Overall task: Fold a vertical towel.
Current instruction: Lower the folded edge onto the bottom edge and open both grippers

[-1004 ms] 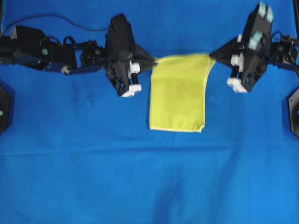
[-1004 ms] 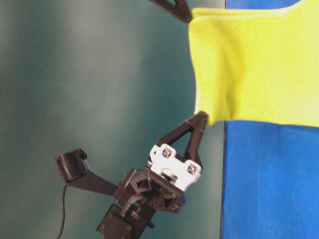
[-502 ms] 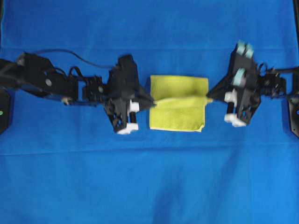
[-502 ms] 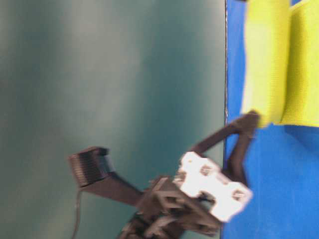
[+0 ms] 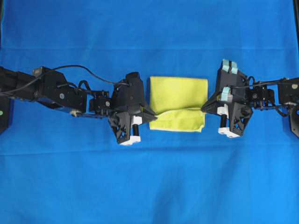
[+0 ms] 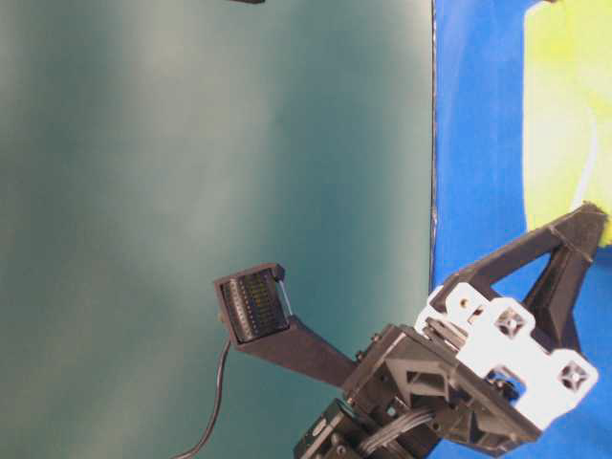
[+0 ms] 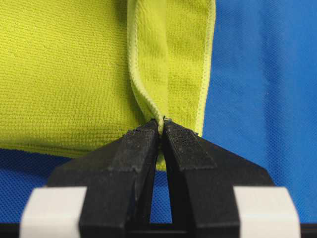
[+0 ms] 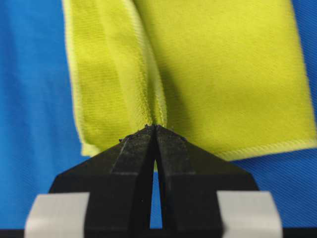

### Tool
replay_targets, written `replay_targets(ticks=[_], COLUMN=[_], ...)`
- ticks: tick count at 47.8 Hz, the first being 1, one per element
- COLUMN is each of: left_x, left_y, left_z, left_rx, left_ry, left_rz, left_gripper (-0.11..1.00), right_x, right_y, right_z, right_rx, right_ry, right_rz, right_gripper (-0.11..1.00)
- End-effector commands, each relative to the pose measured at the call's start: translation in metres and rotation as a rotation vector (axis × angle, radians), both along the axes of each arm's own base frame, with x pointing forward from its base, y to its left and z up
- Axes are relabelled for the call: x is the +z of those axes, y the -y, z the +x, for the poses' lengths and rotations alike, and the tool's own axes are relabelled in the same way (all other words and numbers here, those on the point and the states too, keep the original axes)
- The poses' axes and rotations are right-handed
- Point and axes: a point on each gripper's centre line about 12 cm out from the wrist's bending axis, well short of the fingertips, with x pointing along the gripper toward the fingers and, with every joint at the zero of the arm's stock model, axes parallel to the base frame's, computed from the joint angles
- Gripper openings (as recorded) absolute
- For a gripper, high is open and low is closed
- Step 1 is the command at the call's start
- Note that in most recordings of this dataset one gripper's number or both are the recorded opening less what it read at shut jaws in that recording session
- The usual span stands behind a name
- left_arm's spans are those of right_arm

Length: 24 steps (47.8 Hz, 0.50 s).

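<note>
Towel [image 5: 178,103], a bright yellow cloth with a paler stitched hem, lies in the middle of the overhead frame on the blue sheet [image 5: 149,182] that covers the surface, partly doubled over: one layer spreads flat toward the top of the frame, and a second band is laid over its lower part, its edge running across from side to side. The left gripper [image 5: 153,114] comes in from the left of that frame and touches the towel's left edge; in the left wrist view its two black fingers [image 7: 140,148] are pressed together on the hemmed corner of the folded layer. The right gripper [image 5: 203,108] comes in from the right and meets the towel's right edge; in the right wrist view its fingers [image 8: 136,148] are likewise pinched tight on the cloth where the fold rises. Both grippers sit low, just above the sheet, at the same level across the frame.
</note>
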Motion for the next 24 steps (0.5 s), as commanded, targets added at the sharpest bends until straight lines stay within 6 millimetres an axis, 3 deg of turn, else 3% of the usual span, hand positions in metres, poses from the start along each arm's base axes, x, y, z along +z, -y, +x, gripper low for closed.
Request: replay_targets(ticks=[1,9,13,20,24], left_x=[0.013,0.014,0.014,0.013,0.015], left_y=[0.002,0.002,0.003,0.009,0.019], left_z=[0.007,0.009,0.009,0.005,0.003], left_rx=[-0.005,-0.006,-0.008,-0.023,-0.047], left_ry=[0.049,0.054,0.054,0.038,0.032], left_rz=[0.000,0.001,0.001,0.001,0.000], left_gripper=[0.04,0.05,0.16,0.44,0.52], right_x=[0.009,0.009,0.009,0.010,0.011], right_y=[-0.002,-0.002,-0.006,-0.024,-0.040], right_z=[0.007,0.008,0.009,0.008,0.008], right_rx=[0.000,-0.006,0.002,0.064,0.117], right_ry=[0.038,0.040,0.042,0.037,0.033], right_rz=[0.006,0.014,0.019,0.020,0.023], right_gripper=[0.00,0.01,0.04,0.45,0.64])
